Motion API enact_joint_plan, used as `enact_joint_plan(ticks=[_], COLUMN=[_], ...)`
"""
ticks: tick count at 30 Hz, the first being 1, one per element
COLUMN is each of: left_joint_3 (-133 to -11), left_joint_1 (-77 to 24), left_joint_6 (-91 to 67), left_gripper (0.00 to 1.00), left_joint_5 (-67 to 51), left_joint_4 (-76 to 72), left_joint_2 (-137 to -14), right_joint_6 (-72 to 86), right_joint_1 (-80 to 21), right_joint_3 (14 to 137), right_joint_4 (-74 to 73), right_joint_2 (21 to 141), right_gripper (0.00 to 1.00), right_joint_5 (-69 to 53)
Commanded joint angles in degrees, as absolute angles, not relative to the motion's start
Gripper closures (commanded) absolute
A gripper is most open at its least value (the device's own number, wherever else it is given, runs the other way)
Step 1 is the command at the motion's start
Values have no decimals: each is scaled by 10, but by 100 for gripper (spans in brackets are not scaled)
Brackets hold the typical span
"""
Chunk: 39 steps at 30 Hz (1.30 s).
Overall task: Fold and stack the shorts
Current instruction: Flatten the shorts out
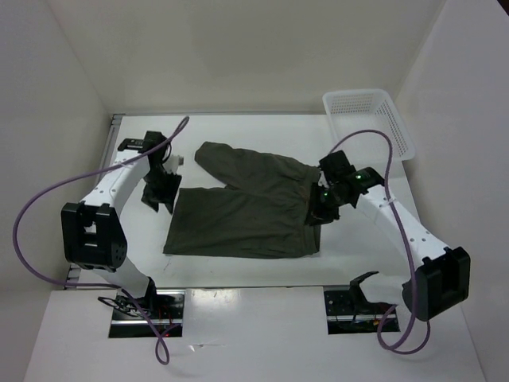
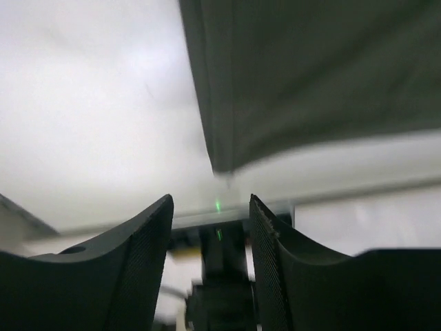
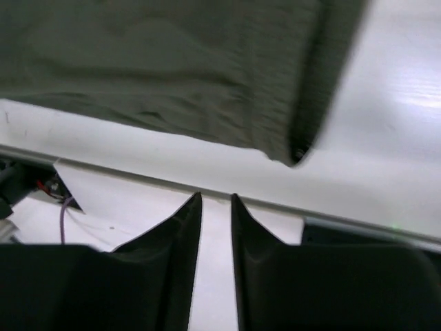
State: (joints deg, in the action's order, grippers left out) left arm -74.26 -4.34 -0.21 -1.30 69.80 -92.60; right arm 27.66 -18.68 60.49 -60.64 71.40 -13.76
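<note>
**Arms.** We find the left arm (image 1: 119, 179) rising from its base at the near edge. It folds at the elbow and reaches away from us, with the wrist bent so the left gripper (image 1: 163, 205) points down at the table (image 1: 238, 274). The right arm (image 1: 398, 223) mirrors it: elbow out to the side, forearm angled inward, and the right gripper (image 1: 316, 215) tipped down.

**Left jaws.** They stand well apart. In the wrist view we see the table's near edge and the dark arm base between the two fingers (image 2: 148, 238) and nothing held.

**Right jaws.** They are parted by only a narrow slot. The table shows through the slot between the fingers (image 3: 182, 227), and nothing is gripped.

**Shorts.** The shorts (image 1: 246, 215) lie flat on the table between the two grippers.
- The long axis runs across the table, from one set of jaws to the other.
- The waistband (image 1: 312, 223) end points toward the right jaws. In the top view it lies just under and beside them. In the right wrist view its corner sits just beyond the fingertips, apart from them.
- The hem of the nearer leg (image 1: 176, 231) points toward the left jaws. In the left wrist view its corner lies just ahead of the fingertips, in line with the gap.
- The other leg (image 1: 231, 163) angles off toward the far left, beyond the left jaws.

**Farther back.** A white basket (image 1: 370, 111) stands at the far right corner, well beyond the right jaws and apart from the cloth.
</note>
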Motion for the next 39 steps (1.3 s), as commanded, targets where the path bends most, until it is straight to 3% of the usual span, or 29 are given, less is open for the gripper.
enact_joint_plan(ticks=[1, 3, 7, 15, 19, 25, 30, 35, 39], left_joint_3=[-792, -784, -746, -679, -657, -788, -750, -690, -655], left_joint_1=[-45, -50, -82, -112, -112, -62, -52, -52, -40], left_joint_6=[0, 0, 0, 0, 0, 0, 0, 0, 0], left_gripper=[44, 42, 38, 38, 35, 45, 45, 45, 42], left_joint_5=[12, 18, 6, -30, 24, 74, 62, 18, 23], left_joint_4=[568, 477, 334, 217, 144, 217, 218, 276, 301], left_joint_2=[-932, -954, -989, -1034, -1075, -1207, -1162, -1099, -1063], right_joint_6=[318, 323, 329, 412, 436, 449, 433, 364, 312], right_joint_1=[-285, -322, -323, -338, -338, -338, -319, -319, -319], right_joint_3=[635, 618, 580, 535, 522, 552, 585, 618, 674], right_joint_4=[-507, -449, -411, -416, -421, -436, -441, -386, -386], right_joint_2=[721, 763, 856, 964, 1003, 1033, 1038, 1000, 964], right_gripper=[76, 80, 100, 100, 100, 100, 100, 100, 83], right_joint_5=[-99, -91, -91, -40, -26, 47, 83, 32, 32])
